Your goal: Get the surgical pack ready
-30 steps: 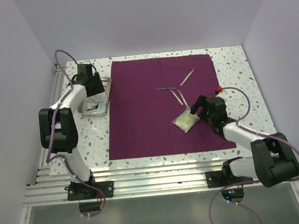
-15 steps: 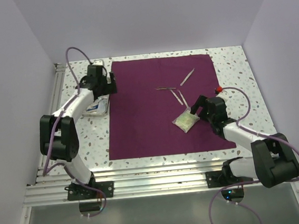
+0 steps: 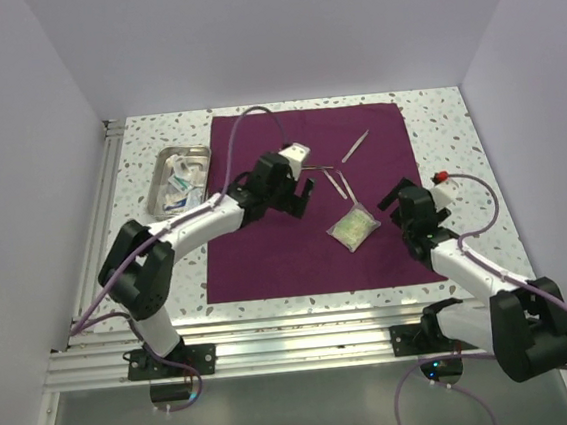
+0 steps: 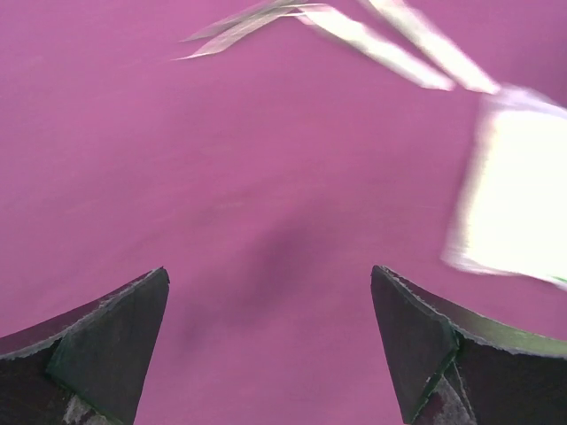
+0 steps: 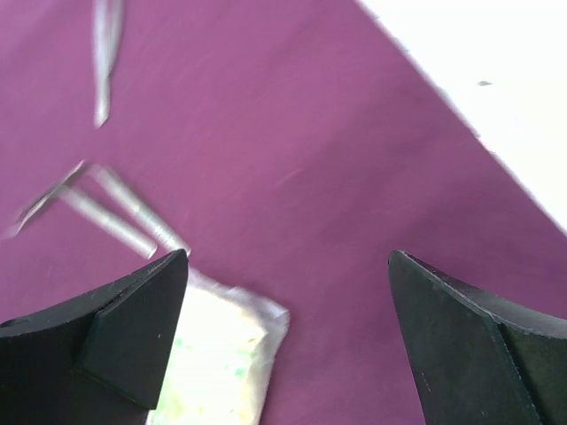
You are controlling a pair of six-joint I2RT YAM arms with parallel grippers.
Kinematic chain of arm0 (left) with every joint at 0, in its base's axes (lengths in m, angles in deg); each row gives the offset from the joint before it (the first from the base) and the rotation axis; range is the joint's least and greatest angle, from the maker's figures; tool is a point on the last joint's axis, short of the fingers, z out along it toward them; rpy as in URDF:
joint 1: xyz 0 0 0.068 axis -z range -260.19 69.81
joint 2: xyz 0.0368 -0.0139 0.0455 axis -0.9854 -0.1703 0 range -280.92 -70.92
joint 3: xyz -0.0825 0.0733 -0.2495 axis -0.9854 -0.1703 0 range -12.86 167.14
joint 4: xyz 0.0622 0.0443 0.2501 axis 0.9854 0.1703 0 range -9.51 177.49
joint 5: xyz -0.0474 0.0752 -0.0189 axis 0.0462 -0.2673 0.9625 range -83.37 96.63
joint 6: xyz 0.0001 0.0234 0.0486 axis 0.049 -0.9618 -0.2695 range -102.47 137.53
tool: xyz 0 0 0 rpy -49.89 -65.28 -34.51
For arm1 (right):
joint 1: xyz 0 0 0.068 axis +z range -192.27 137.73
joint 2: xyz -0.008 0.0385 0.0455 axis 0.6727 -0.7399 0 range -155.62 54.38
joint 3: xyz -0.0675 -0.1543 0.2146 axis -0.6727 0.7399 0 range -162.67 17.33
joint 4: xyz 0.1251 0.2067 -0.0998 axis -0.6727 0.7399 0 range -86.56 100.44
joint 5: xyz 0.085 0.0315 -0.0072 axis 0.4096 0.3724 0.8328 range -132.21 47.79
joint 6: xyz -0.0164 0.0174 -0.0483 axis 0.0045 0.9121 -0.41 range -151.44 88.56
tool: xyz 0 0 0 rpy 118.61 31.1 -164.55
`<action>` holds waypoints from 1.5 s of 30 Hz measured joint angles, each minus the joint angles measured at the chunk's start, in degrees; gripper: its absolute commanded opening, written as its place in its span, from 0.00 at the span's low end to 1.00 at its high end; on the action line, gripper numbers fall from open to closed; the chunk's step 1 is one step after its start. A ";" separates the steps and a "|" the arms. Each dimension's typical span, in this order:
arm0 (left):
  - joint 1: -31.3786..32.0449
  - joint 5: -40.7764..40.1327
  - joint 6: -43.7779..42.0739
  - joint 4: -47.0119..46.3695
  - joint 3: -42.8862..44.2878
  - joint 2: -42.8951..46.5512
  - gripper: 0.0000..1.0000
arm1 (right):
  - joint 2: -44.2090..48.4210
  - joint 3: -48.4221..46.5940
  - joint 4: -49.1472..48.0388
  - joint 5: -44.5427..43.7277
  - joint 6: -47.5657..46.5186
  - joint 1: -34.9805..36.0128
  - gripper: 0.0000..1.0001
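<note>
I start close to me. My right arm [image 3: 469, 260] reaches over the near right corner of the purple cloth [image 3: 267, 254]. The right jaws are wide apart and hold nothing.

The cloth lies flat and spread out in the middle of the counter [image 3: 435, 117]. It is not folded yet.

A small see-through packet [image 3: 352, 228] lies on the cloth, just to the left of the right jaws. It sits between my two sets of jaws. The right jaws are the nearer ones, I think.

A bit farther, my left arm [image 3: 194, 226] stretches in from the left over the middle of the cloth. The left jaws are wide apart too, and empty. From the left wrist I see only cloth between them, with the packet off to the right.

Just past them lie some thin metal tools [image 3: 336, 179]. They run mostly near to far.

Farthest, on the far left, the steel tray [image 3: 156, 185] sits on the bare counter, just beside the cloth's left edge. Its long side runs near to far. It holds white sachets [image 3: 178, 182]. The left arm is much closer to it, so I guess that arm must bring it onto the cloth.
</note>
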 measured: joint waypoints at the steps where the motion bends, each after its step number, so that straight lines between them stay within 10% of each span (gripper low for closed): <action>1: 1.70 -0.13 -0.28 -0.61 0.02 -0.24 1.00 | 0.35 0.00 1.11 -1.68 1.29 0.00 0.99; 10: 16.17 -0.42 -1.55 -1.84 8.17 -11.02 1.00 | 1.14 0.02 9.86 -11.45 10.45 0.00 0.99; 25: 19.04 -1.33 -1.77 2.73 21.94 -25.20 0.99 | 2.60 0.59 10.80 -13.00 12.44 0.00 0.99; 45: 18.80 0.11 0.24 5.31 22.67 -26.10 0.62 | 3.82 0.92 10.23 -12.85 10.86 0.00 0.99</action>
